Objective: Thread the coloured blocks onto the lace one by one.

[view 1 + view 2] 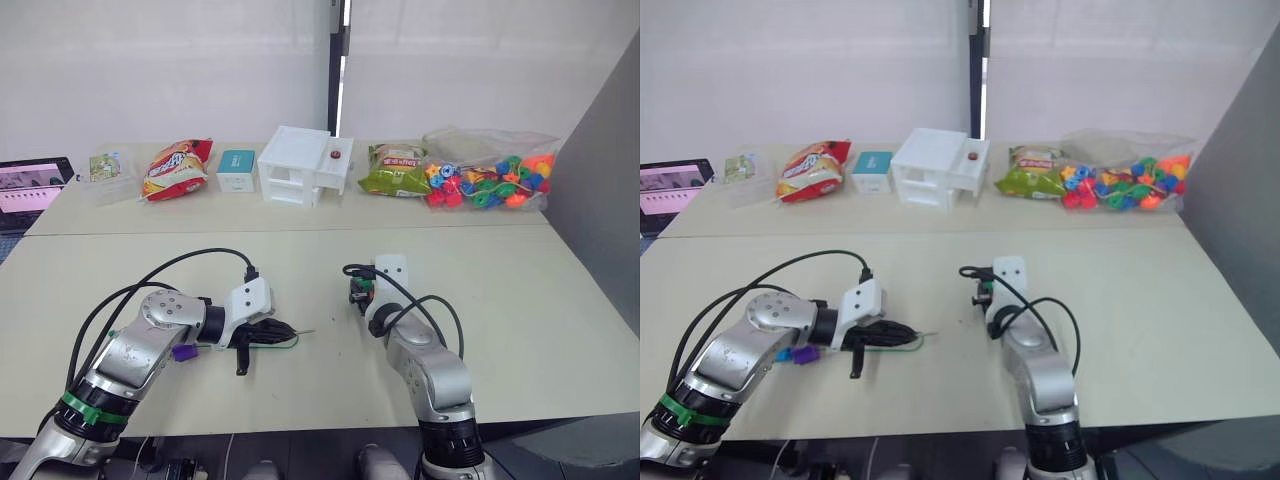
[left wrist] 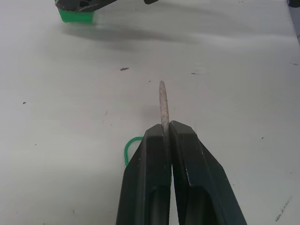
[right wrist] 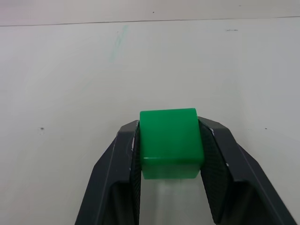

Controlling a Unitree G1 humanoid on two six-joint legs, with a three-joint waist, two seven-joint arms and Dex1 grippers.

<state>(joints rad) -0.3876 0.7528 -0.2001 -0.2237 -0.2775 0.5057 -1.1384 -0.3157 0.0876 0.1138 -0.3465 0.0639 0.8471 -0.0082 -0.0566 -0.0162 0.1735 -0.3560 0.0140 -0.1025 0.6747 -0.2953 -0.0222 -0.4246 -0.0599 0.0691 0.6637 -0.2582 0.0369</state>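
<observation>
The left gripper [image 2: 166, 133] is closed on the lace [image 2: 162, 105], pinching its stiff greyish needle tip so that the point juts clear beyond the fingertips; a loop of the green string [image 2: 127, 149] trails on the table [image 1: 500, 300] just beside the fingers. The right gripper [image 3: 169, 140] is clamped on a green cube [image 3: 170, 140], one pad on each opposite side face, holding it just above the table, right of the needle tip and well apart from it. A purple block [image 1: 183, 352] lies by the left forearm, seemingly already on the string.

The cube looks light, rigid and smooth-sided, so it could twist between the pads; gripping flat faces squarely, as here, should keep the bore exposed. The needle tip is stiff enough to aim, but the string behind it is limp, so holding close behind the tip seems best. The hole's direction cannot be made out.
</observation>
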